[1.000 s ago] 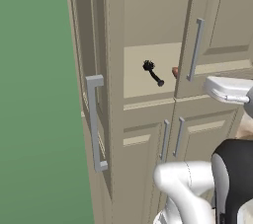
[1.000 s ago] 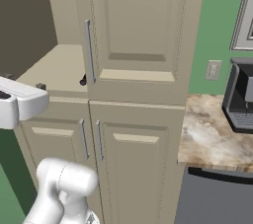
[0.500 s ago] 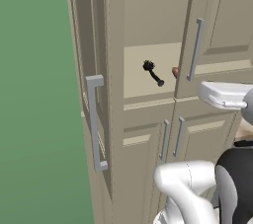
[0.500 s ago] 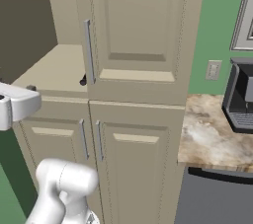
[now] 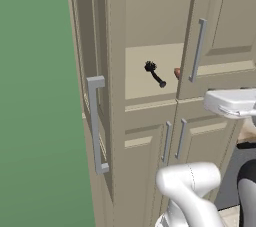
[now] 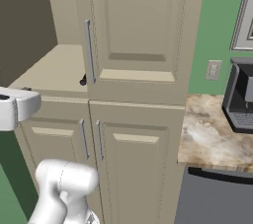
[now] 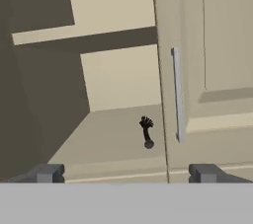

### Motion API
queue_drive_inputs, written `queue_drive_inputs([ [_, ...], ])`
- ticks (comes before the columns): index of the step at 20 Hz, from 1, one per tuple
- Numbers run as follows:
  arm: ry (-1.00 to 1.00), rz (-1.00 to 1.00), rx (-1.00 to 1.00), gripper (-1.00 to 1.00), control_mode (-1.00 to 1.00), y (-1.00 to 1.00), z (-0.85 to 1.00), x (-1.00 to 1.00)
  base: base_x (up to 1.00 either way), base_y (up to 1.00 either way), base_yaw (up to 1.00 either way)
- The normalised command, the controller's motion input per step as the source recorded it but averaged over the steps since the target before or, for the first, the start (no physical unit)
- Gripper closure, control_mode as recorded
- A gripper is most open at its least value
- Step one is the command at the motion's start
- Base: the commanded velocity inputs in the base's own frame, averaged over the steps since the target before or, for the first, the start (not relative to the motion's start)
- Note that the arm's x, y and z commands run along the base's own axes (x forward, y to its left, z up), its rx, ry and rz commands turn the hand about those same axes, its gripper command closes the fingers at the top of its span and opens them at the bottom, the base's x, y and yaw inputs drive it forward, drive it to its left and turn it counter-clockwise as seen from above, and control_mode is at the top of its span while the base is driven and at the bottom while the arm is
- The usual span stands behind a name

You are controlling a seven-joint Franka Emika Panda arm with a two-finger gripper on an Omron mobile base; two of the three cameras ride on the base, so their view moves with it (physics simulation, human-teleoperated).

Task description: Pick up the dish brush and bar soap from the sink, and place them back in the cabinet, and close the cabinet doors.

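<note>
Landmark: cabinet point(image 5: 150, 26) shelf. Left door point(image 5: 95, 121) swung wide, edge-on, giving access. Dish brush point(image 5: 154, 72) lies on the shelf, bar soap point(image 5: 177, 73) just right of it, beside the nearly shut right door point(image 5: 220, 26). Gripper point(image 7: 127, 172) spread wide, empty, facing the shelf; likely doors next.

text: none readable | labels/brands/numbers: none (cabinet fronts plain, appliance faces too small to tell)

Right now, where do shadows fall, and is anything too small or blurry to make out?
Hand view: cabinet interior left side in deep shadow, dish brush a dark, soft-edged blob. Left base view: bar soap a mere speck at the door edge. Right base view: evenly lit, no glare.
</note>
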Motion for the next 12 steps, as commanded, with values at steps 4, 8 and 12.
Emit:
queue_drive_inputs([
  [4, -0.11, 0.09, 0.0, -1.0, -1.0, 0.25, -0.28, -0.22, 0.0, 0.0, 0.0],
  [8, -0.09, 0.06, 0.0, -1.0, -1.0, 0.22, -0.21, -0.23, 0.0, 0.0, 0.0],
  [12, -0.06, 0.02, 0.0, -1.0, -1.0, 0.29, -0.18, -0.14, 0.0, 0.0, 0.0],
])
